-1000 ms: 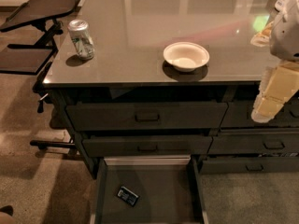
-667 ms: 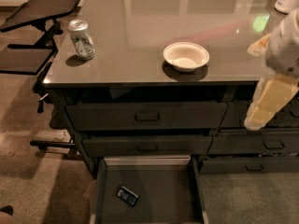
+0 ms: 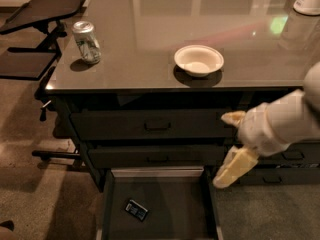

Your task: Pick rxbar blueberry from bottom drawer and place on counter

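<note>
Rxbar blueberry [image 3: 136,209] lies flat on the floor of the bottom drawer [image 3: 170,211], which stands pulled open at the lower middle of the camera view. The bar sits in the left half of the drawer, apart from the side walls. Its long axis runs on a diagonal, with 1 end pointing to the upper left and the other to the lower right of the frame. Nothing touches it.

The gripper [image 3: 222,150] hangs at the right of the frame, in front of the closed drawer fronts and above the right edge of the open drawer, well apart from the bar. Its 2 pale yellow fingers [image 3: 235,166] are spread wide, 1 above the other, with nothing between them.

The counter [image 3: 150,29] fills the upper part of the frame. A silver-green can [image 3: 86,42] stands near its left edge and a white bowl [image 3: 198,60] near its front middle. A dark tilted stand tray [image 3: 45,6] is at the upper left.
</note>
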Controlling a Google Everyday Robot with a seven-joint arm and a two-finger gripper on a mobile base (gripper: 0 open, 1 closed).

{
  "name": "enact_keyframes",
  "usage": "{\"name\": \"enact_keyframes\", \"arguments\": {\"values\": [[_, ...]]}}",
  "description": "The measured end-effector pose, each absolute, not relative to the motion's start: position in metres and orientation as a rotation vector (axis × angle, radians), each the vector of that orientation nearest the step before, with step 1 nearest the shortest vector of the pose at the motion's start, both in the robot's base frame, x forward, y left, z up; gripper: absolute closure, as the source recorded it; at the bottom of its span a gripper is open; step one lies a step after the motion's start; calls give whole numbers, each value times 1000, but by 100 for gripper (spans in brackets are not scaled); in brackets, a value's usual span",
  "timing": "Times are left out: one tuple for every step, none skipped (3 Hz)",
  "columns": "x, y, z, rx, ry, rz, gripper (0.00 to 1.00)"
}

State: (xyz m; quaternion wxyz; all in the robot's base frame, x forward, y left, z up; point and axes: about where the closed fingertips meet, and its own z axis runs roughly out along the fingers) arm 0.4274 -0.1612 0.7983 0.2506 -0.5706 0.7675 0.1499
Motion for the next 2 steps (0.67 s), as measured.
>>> {"name": "enact_keyframes", "arguments": {"values": [[425,-113,733,-1462,2009,589,0],[443,-103,729,-1416,1981,557,0]]}}
